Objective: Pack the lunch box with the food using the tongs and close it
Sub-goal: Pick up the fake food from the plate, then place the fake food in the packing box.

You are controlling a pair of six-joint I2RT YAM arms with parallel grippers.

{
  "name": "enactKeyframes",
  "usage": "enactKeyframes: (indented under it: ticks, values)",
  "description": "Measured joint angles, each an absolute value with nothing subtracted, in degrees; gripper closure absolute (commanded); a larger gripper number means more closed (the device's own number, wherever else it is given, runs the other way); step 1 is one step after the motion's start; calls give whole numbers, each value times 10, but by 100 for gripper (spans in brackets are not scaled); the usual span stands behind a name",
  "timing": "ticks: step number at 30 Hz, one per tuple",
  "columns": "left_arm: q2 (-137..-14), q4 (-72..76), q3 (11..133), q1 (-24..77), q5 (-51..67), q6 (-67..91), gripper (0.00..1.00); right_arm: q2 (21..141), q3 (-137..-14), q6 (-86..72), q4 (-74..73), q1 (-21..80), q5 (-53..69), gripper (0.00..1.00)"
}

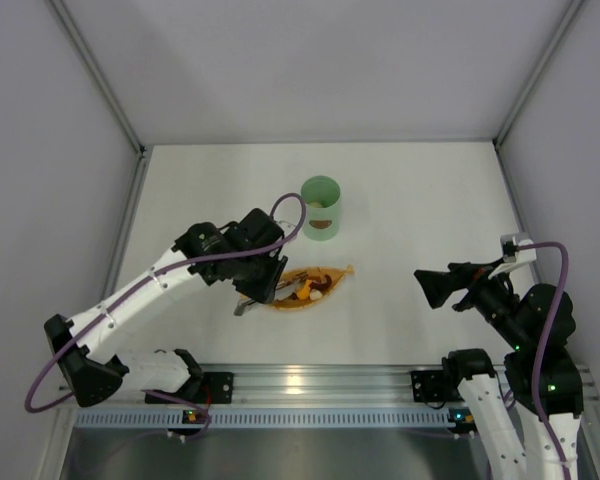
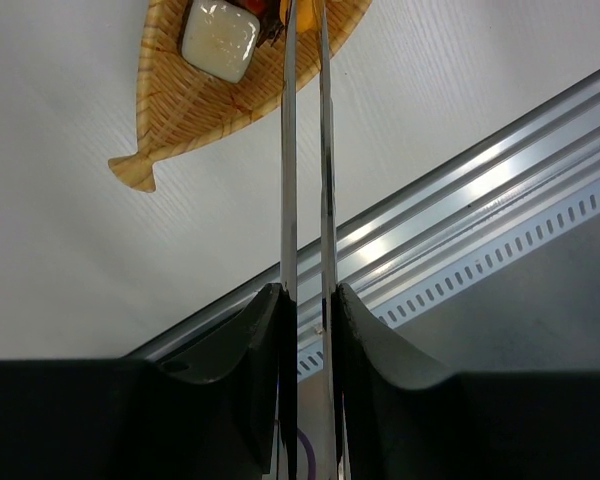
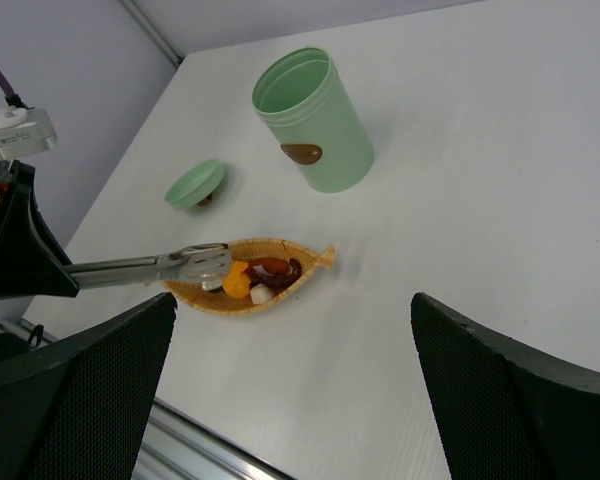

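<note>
Over on the orange leaf-shaped tray (image 2: 195,110), the food (image 3: 255,280) sits in a little heap: an orange piece (image 3: 237,283), a dark red-brown one (image 3: 272,268) and a white one (image 3: 262,294). Just behind it the lunch box (image 3: 315,125) stands upright with its top off; can't really tell what's inside. Its lid (image 3: 195,184) lies on the table (image 1: 430,200), apart from it. Left arm (image 1: 150,290) stretches low toward the tray, left gripper (image 2: 308,300) partly closed and clamped on the tongs (image 2: 288,150), tips down among the food. Right arm (image 1: 535,320) is tucked at its own side, right gripper (image 1: 430,285) spread wide, holding nothing.
</note>
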State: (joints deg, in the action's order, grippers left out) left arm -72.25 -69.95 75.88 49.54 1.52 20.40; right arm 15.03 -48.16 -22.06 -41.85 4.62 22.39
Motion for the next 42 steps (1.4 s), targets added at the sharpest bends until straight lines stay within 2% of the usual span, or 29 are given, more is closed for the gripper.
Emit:
enactKeyframes:
  ticks: [23,42]
  values:
    - [-735,-713,864,495,-26,206,97,150,-482,-221,-418,46,224,0]
    - [-800,-718,1019,495,-61,212,98,152,-482,-221,-418,46,225,0]
